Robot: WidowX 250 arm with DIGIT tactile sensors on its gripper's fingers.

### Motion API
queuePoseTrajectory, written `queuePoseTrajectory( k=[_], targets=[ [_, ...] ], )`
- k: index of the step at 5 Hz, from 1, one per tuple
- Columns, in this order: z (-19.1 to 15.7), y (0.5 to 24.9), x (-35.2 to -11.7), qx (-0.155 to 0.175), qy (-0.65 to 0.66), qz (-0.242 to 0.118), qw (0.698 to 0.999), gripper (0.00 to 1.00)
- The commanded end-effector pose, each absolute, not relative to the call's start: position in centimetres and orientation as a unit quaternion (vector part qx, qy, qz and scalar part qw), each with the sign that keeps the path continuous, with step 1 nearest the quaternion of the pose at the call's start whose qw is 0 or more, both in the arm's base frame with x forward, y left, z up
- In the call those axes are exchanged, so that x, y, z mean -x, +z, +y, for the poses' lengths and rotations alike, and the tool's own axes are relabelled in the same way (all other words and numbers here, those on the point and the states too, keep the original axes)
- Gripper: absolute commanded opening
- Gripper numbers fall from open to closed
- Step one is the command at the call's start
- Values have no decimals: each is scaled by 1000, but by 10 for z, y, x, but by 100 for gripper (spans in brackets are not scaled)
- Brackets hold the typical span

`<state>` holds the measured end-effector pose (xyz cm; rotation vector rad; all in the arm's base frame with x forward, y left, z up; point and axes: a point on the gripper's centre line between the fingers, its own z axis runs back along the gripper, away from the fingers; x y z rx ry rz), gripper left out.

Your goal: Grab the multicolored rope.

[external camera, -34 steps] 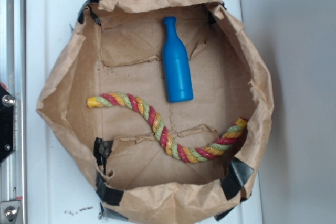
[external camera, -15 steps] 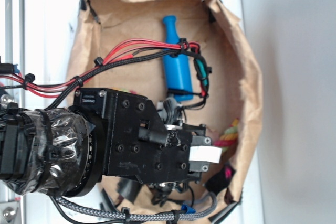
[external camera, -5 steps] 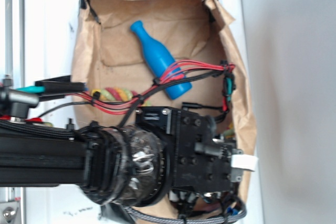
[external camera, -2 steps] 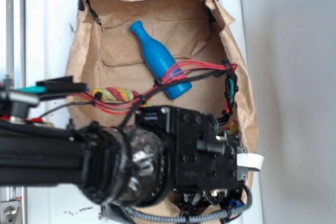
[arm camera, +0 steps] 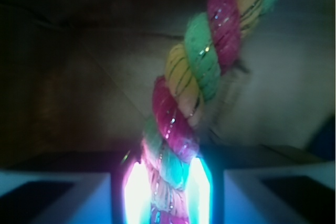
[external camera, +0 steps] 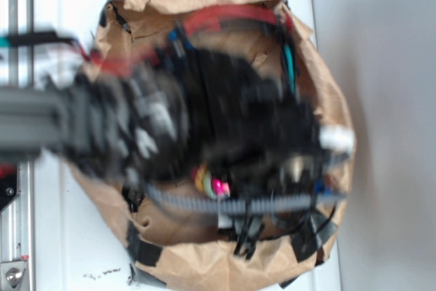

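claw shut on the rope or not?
Shut on it: in the wrist view the multicolored rope runs down between the claw fingers, squeezed there. Exterior view too blurred.

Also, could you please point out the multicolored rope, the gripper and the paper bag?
multicolored rope [arm camera: 191, 82]: wrist view, on the twisted middle part.
gripper [arm camera: 168, 192]: wrist view, midway between the fingertips, which pinch the rope.
paper bag [external camera: 204, 264]: exterior view, on the near rim.

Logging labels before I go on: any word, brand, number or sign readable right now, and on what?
None can be read.
Arm: motion-blurred in the exterior view; any marking is lost.
Rope: only coloured strands, no text.
Claw: shut on the rope, glare on the pads, no lettering.
Paper bag: plain brown with black tape, no print.
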<state>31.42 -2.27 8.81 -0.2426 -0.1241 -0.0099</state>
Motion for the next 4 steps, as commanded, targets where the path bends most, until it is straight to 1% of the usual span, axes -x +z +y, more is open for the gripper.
queuePoseTrajectory(
  k=[1,2,3,4],
  targets=[
    [14,180,-289,113,39,-111,987,0],
    [18,207,-274,129,40,-119,984,0],
    [7,222,-267,110,50,-146,982,0],
    [-8,217,-269,74,51,-145,985,0]
  ],
)
